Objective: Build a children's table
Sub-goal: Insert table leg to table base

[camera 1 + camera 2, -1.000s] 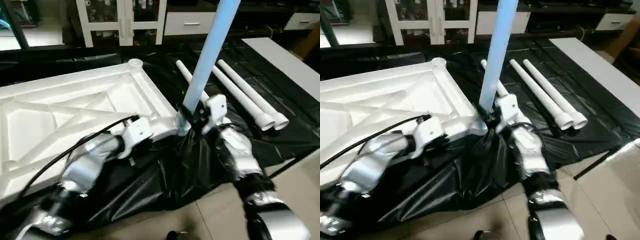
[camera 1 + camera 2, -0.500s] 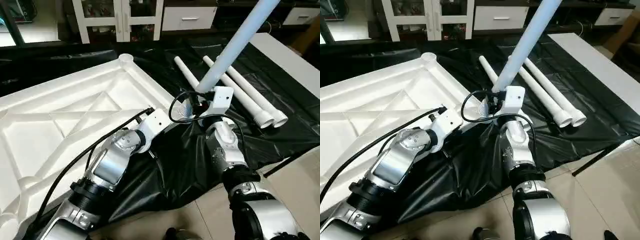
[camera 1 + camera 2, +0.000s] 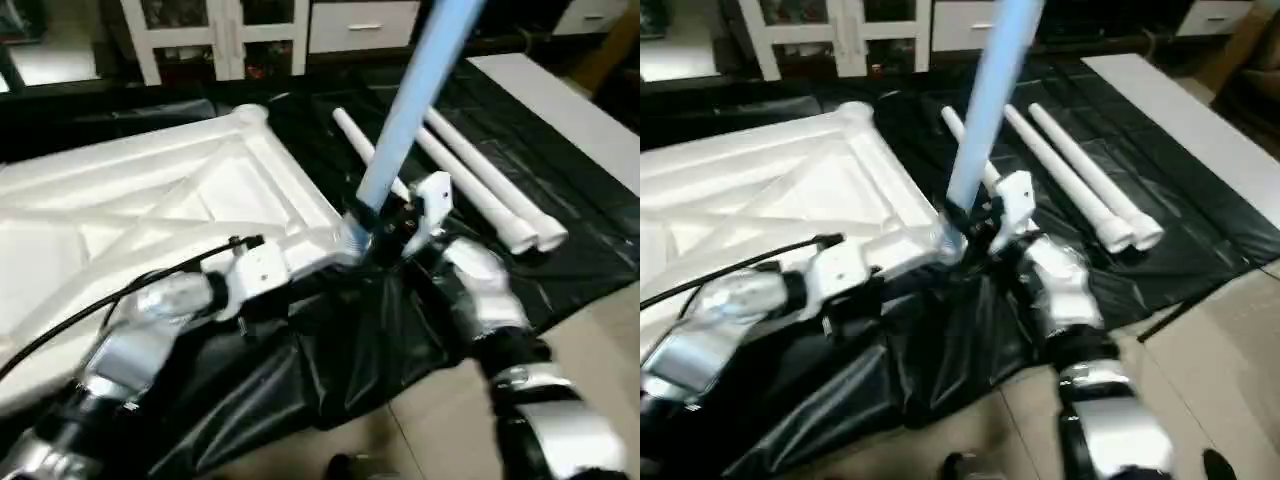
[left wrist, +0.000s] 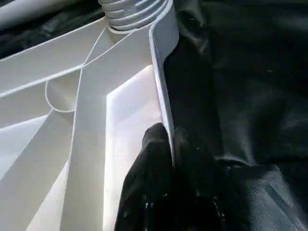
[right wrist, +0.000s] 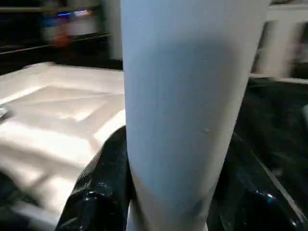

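The left gripper's (image 4: 168, 159) fingers (image 4: 149, 192) are pinching the near rim of the upturned table top (image 3: 150, 200), a grip the left wrist view is revealing. The right gripper's (image 5: 168, 192) fingers (image 5: 98, 180) are clamping an upright leg (image 3: 405, 120) at the top's near right corner socket. Three spare legs (image 3: 480, 180) are lying on black sheeting (image 3: 360, 350) to the right.

Count on inspection: one white table top (image 3: 150, 200), left of frame. Four white legs: one (image 3: 405, 120) standing at centre, three (image 3: 480, 180) lying on the sheet, upper right. One black sheet (image 3: 380, 350). Two grippers.
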Robot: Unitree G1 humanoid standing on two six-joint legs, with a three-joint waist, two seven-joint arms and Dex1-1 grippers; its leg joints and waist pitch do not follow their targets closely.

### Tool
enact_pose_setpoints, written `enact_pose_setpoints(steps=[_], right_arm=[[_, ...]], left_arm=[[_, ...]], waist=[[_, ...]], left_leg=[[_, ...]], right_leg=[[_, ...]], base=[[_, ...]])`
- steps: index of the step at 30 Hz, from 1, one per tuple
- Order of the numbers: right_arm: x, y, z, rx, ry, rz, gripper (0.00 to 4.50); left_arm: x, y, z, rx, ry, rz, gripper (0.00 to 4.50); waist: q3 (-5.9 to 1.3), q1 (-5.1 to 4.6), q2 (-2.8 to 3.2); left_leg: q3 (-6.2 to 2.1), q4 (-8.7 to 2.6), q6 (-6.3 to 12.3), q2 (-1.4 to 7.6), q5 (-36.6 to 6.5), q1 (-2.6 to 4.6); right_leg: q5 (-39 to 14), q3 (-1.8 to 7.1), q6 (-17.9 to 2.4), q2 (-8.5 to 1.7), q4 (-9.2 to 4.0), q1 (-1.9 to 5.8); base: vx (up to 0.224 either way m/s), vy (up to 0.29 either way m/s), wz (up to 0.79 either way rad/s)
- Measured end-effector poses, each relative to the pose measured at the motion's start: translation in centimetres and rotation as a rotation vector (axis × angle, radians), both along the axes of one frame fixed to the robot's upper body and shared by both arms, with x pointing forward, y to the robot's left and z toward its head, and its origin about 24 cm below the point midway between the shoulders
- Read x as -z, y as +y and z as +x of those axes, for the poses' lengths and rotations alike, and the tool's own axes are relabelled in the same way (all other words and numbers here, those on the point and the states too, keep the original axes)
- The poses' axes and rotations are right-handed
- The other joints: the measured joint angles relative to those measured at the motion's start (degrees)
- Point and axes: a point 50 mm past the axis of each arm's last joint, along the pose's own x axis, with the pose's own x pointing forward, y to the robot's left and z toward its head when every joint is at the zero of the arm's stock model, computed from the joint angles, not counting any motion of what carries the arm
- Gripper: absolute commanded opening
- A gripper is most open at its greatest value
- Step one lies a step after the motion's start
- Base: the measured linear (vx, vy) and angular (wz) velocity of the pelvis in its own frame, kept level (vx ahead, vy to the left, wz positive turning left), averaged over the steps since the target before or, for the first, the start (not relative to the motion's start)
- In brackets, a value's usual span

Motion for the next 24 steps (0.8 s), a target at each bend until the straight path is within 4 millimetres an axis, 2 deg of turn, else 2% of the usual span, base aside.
enact_pose_setpoints(steps=[1, 5, 8, 24], right_arm=[[-0.1, -0.4, -0.2, -0.044, -0.003, -0.015, 1.84], [-0.5, -1.5, -0.6, -0.196, 0.019, -0.054, 1.84], [-0.3, -2.0, -0.8, -0.247, 0.038, -0.065, 1.84], [0.2, -2.3, -1.3, -0.304, 0.04, -0.086, 1.84]], left_arm=[[0.0, 0.1, -0.1, 0.016, 0.007, -0.005, 0.0], [0.0, 1.0, -0.3, 0.079, 0.042, -0.025, 0.0], [0.0, 1.2, -0.3, 0.109, 0.067, -0.03, 0.0], [0.5, 1.3, -0.3, 0.14, 0.095, -0.035, 0.0]], waist=[[-0.02, 0.19, 0.03], [-0.02, 0.68, 0.14], [-0.09, 0.98, 0.05], [-0.29, 1.84, 0.13]], left_leg=[[0.2, 0.0, 0.07, 0.0, 0.03, 0.31], [0.49, -0.01, 0.14, -0.01, 0.06, 0.53], [0.5, 0.0, 0.05, 0.02, 0.01, 0.66], [0.47, 0.19, -0.17, 0.04, -0.12, 0.75]], right_leg=[[-0.03, 0.04, -0.05, -0.02, 0.0, 0.01], [-0.08, 0.17, -0.12, -0.11, 0.04, 0.09], [-0.12, 0.17, -0.17, -0.11, 0.13, 0.17], [-0.47, 0.24, -0.09, -0.18, 0.89, 0.22]], base=[[0.061, 0.027, -0.01], [0.015, 0.007, 0.0], [0.0, 0.0, 0.0], [0.0, 0.0, 0.0]])
